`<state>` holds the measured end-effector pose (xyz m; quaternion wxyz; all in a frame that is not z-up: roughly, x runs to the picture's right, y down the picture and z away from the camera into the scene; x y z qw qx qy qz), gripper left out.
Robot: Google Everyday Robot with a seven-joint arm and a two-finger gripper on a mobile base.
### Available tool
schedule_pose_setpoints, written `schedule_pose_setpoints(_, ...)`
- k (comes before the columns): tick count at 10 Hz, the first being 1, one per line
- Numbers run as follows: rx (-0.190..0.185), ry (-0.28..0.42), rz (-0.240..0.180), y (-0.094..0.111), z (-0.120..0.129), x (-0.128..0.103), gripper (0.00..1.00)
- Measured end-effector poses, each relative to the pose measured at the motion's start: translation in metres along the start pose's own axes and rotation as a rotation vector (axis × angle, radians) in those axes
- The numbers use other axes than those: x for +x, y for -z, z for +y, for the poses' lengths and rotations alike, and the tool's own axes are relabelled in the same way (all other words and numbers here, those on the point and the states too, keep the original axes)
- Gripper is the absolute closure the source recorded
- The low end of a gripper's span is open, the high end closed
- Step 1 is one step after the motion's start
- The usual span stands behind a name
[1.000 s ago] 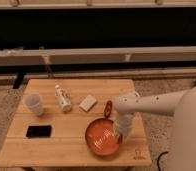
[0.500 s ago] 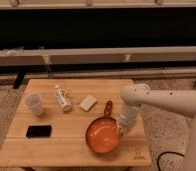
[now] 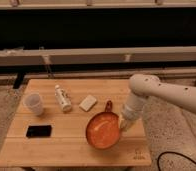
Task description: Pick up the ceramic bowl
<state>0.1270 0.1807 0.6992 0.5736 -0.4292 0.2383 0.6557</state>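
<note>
The ceramic bowl (image 3: 102, 131) is large, round, glossy and orange-red with pale streaks inside. It hangs just above the front right of the wooden table (image 3: 66, 150), tilted, with its right rim raised. My gripper (image 3: 125, 125) comes down from the white arm (image 3: 161, 92) on the right and is shut on the bowl's right rim. A small dark red oblong object (image 3: 108, 105) lies just behind the bowl.
A white cup (image 3: 33, 103) stands at the left. A white bottle (image 3: 63, 97) lies behind the middle, with a pale flat packet (image 3: 88, 103) next to it. A black phone (image 3: 39, 131) lies front left. A dark bench and wall run behind the table.
The arm's elbow has risen and swung right. The bowl has shifted slightly up and tilted, with its right rim lifted in the gripper.
</note>
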Motion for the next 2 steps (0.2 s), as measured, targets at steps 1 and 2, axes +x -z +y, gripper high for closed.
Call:
schedule_pose_setpoints(1,-0.019,0.018,0.003,0.0080,0.0036,0.0007,1.00)
schedule_pose_setpoints(2,-0.037,0.035,0.012,0.0127,0.0062,0.0011,1.00)
